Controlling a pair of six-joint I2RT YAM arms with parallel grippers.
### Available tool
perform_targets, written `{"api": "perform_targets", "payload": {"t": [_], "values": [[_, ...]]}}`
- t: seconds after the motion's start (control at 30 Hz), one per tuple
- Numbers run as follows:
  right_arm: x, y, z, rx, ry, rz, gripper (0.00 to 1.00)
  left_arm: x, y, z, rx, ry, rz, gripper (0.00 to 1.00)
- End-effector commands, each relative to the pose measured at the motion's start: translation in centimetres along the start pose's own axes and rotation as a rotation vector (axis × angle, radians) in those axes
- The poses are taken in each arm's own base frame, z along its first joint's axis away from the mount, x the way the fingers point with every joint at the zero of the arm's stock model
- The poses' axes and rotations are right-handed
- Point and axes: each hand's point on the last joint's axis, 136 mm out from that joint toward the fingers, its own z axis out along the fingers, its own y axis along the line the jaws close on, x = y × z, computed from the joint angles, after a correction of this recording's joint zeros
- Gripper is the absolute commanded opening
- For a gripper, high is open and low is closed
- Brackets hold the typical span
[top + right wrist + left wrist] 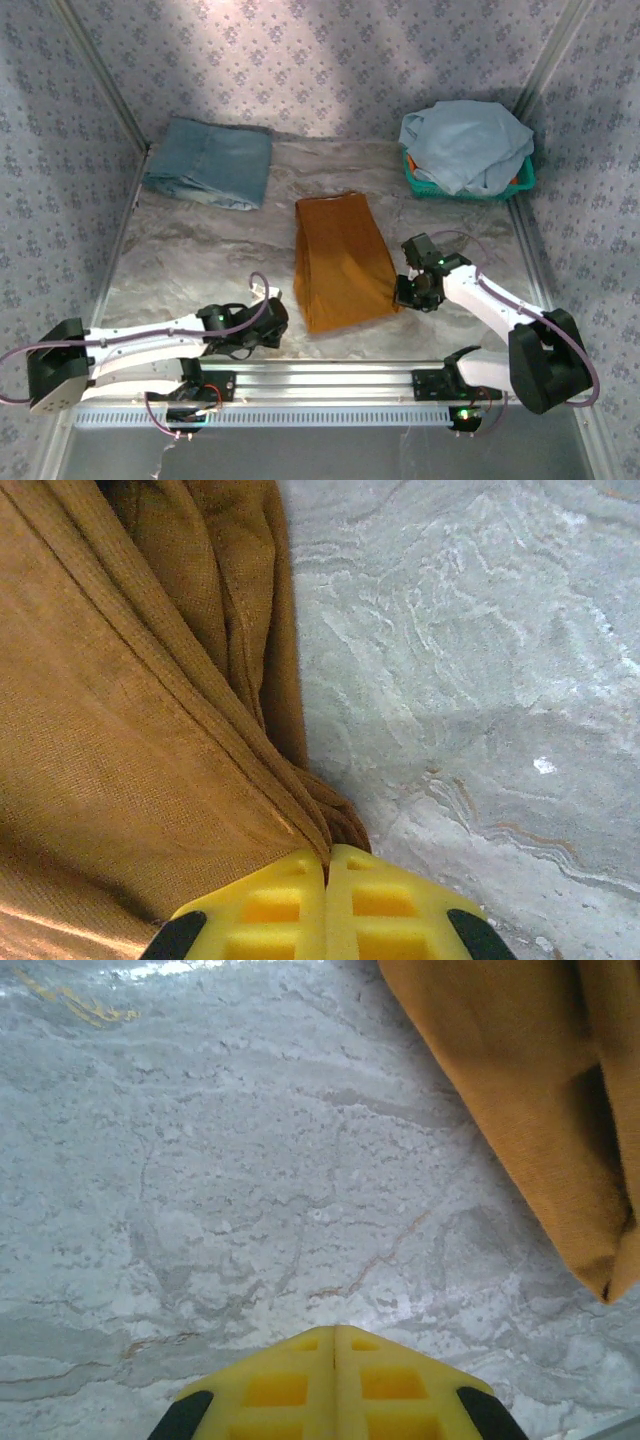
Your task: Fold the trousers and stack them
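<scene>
The trousers (pixel 340 262) lie folded into a compact rust-orange block at the middle of the marbled surface (pixel 200 250), between the two arms. The right gripper (pixel 327 856) has its jaws closed on a bunched fold at their right edge. The left gripper (pixel 334 1332) sits over bare surface beside their near-left corner, jaws pressed together, holding nothing.

1. A folded teal-blue denim garment (pixel 210 163) lies at the marbled grey table's (pixel 200 255) far-left corner.
2. A crumpled pale-blue garment (pixel 468 143) overflows a green basket (pixel 521 183) at far right.
3. Floral-patterned walls (pixel 300 60) enclose the table on 3 sides.
</scene>
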Motion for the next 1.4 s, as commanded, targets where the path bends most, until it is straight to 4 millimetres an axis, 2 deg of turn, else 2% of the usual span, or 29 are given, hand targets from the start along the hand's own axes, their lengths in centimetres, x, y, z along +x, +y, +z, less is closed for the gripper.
{"api": "perform_targets", "payload": {"t": [0.0, 0.07, 0.13, 0.17, 0.23, 0.3, 0.37, 0.4, 0.5, 0.63, 0.67, 0.73, 0.83, 0.97, 1.03, 1.13, 1.37], "values": [[0.3, 0.9, -0.7, -0.026, 0.014, -0.034, 0.00, -0.3, -1.0, -0.4, 0.050, -0.002, -0.025, 0.00], [0.5, 1.3, -0.6, -0.029, 0.021, -0.046, 0.00, -1.0, -3.3, -1.1, 0.126, -0.010, -0.005, 0.00], [0.7, 1.5, -0.4, -0.030, 0.032, -0.053, 0.00, -2.1, -5.8, -2.1, 0.178, -0.046, 0.030, 0.08], [0.8, 1.6, -0.3, -0.036, 0.035, -0.055, 0.02, -2.6, -6.9, -2.4, 0.202, -0.062, 0.047, 0.19], [0.9, 1.8, -0.3, -0.047, 0.044, -0.059, 0.14, -3.3, -8.8, -2.3, 0.240, -0.075, 0.050, 0.38], [1.0, 1.9, -0.5, -0.055, 0.045, -0.059, 0.22, -3.6, -10.1, -1.2, 0.251, -0.074, 0.057, 0.53], [1.3, 2.0, -0.7, -0.062, 0.050, -0.064, 0.30, -3.4, -10.3, 0.1, 0.225, -0.062, 0.064, 0.62], [1.5, 1.9, -0.7, -0.063, 0.053, -0.066, 0.33, -3.1, -10.2, 1.0, 0.200, -0.046, 0.068, 0.63], [2.1, 1.8, -0.7, -0.073, 0.064, -0.070, 0.35, -2.0, -9.3, 3.0, 0.124, 0.009, 0.066, 0.64], [2.6, 1.5, -0.3, -0.069, 0.076, -0.074, 0.36, -1.2, -8.0, 4.2, 0.056, 0.036, 0.060, 0.67], [2.5, 1.5, -0.2, -0.067, 0.075, -0.075, 0.36, -1.0, -7.9, 4.3, 0.055, 0.036, 0.060, 0.65], [2.5, 1.4, 0.1, -0.064, 0.078, -0.077, 0.36, -0.9, -7.7, 4.6, 0.053, 0.031, 0.064, 0.56], [2.6, 1.3, 0.4, -0.059, 0.090, -0.088, 0.33, -0.7, -7.8, 5.2, 0.071, 0.033, 0.064, 0.32], [2.8, 1.3, 0.6, -0.064, 0.097, -0.090, 0.11, -0.2, -7.5, 5.8, 0.062, 0.043, 0.069, 0.00], [2.8, 1.4, 0.5, -0.068, 0.093, -0.089, 0.00, -0.1, -7.1, 5.8, 0.049, 0.045, 0.070, 0.00], [2.6, 1.1, 0.0, -0.058, 0.072, -0.088, 0.00, 0.1, -6.4, 5.5, 0.029, 0.048, 0.074, 0.00], [1.4, -1.0, -0.6, 0.028, 0.017, -0.025, 0.00, 0.3, -3.7, 4.5, -0.037, 0.029, 0.060, 0.00]]}}
